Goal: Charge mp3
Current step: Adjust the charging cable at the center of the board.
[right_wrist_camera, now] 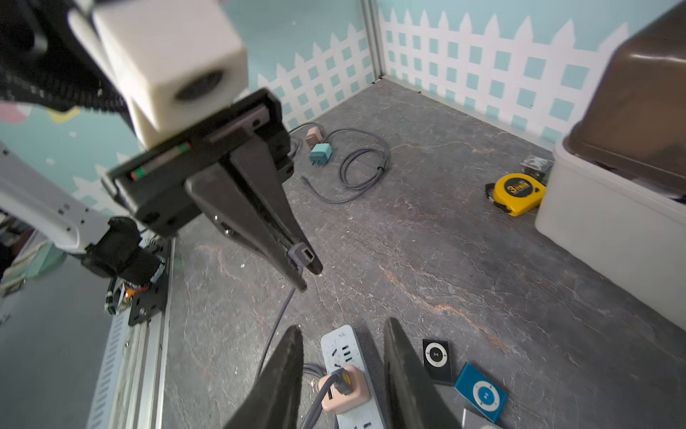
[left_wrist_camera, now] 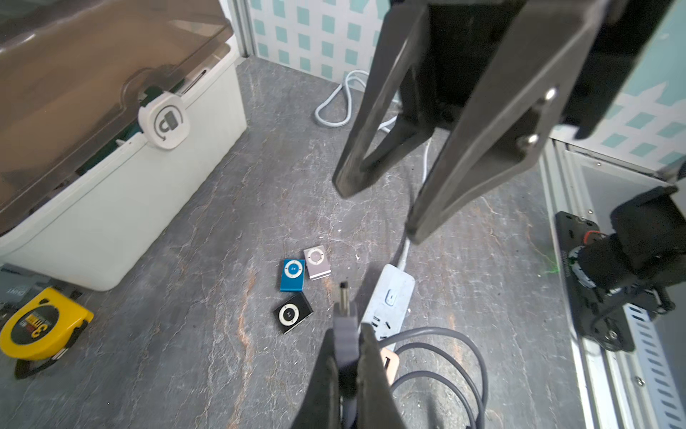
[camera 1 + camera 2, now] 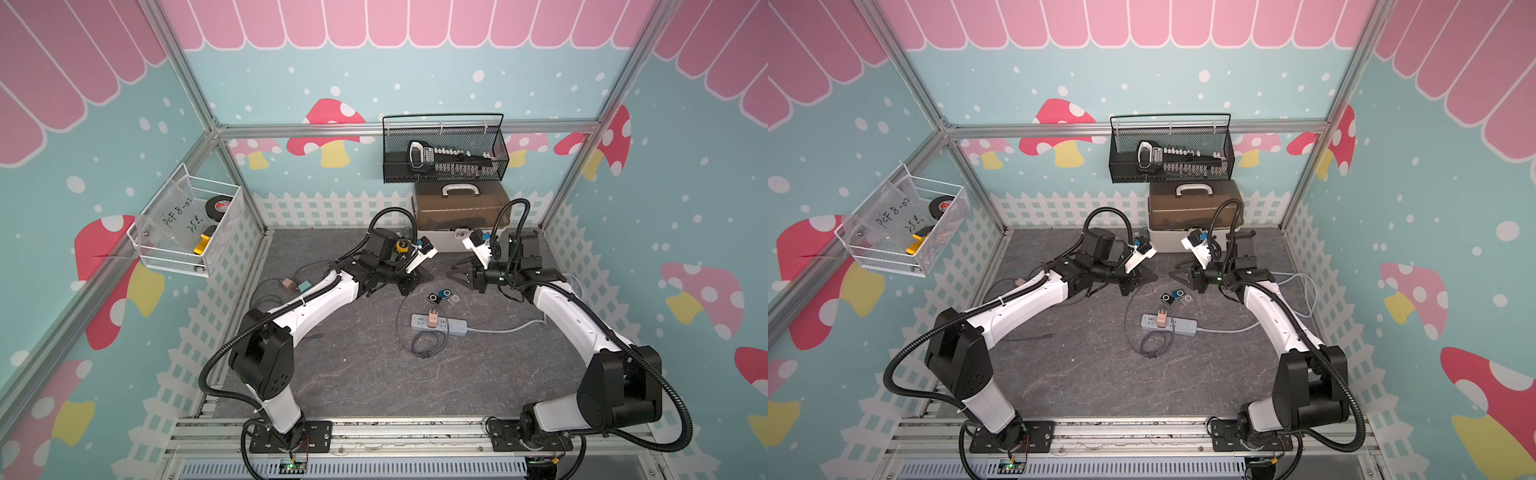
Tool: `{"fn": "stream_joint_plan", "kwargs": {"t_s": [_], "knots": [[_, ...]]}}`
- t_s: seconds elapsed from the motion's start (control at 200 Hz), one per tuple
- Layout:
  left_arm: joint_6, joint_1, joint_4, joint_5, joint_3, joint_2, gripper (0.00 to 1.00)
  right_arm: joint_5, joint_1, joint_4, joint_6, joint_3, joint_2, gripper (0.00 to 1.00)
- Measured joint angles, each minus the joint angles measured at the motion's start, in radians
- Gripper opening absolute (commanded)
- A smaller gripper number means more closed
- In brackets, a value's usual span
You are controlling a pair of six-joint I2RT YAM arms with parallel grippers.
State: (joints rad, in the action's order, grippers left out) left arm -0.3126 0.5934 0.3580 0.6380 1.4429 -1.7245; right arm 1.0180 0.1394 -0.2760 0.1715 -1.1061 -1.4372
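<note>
Tabletop (image 3: 353, 374) with both of my arms reaching in toward its middle.

**Left gripper.** My left gripper (image 2: 347, 328) is clamped on the grey plug (image 2: 344, 314) of the charging cable (image 3: 424, 345). The small metal connector projects beyond my fingertips and points toward the players. The plug is held clear of the surface.

**Right gripper.** My right gripper (image 1: 342, 326) has its jaws parted and holds nothing. It hangs above the power strip (image 3: 455, 328), facing my left gripper and apart from it.

**Players.** Three players lie flat near the middle of the tabletop, slightly toward the back edge. They are the black mp3 player (image 2: 292, 312), the blue mp3 player (image 2: 292, 275) just beside it, and the silver mp3 player (image 2: 316, 263) against the blue one's side. All three lie apart from the plug.

**Power supply.** The power strip lies just on the front-edge side of the players. A pink charger (image 1: 345, 390) is seated in it, with the cable's other end plugged into that charger. The slack is coiled beside the strip, toward the front edge.

**Surroundings.** A storage box (image 3: 457, 208) with a brown lid stands at the back edge. A yellow tape measure (image 1: 518, 193) lies just beside it. A teal charger (image 1: 321, 154) and a beige charger (image 1: 314, 135) lie near the left edge, with a second grey cable (image 1: 365, 167) next to them.
</note>
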Motion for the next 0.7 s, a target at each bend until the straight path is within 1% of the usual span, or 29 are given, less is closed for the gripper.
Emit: {"fn": "stream_joint_plan", "kwargs": {"t_s": [0.17,0.295,0.535,0.7], "knots": [[-0.018,0.0,0.06,0.057,0.026,-0.011,0.0,0.058,0.013,-0.006,0.115,0.008,0.002,0.32],[-0.026,0.005,0.087,0.063,0.032,-0.023,0.0,0.076,0.025,-0.007,0.166,0.016,0.008,0.33],[-0.062,0.035,0.11,0.042,0.038,-0.026,0.0,0.071,0.027,-0.008,0.159,0.016,0.008,0.32],[-0.071,0.039,0.118,0.021,0.058,-0.034,0.0,0.062,0.027,-0.009,0.152,0.016,0.008,0.33]]}}
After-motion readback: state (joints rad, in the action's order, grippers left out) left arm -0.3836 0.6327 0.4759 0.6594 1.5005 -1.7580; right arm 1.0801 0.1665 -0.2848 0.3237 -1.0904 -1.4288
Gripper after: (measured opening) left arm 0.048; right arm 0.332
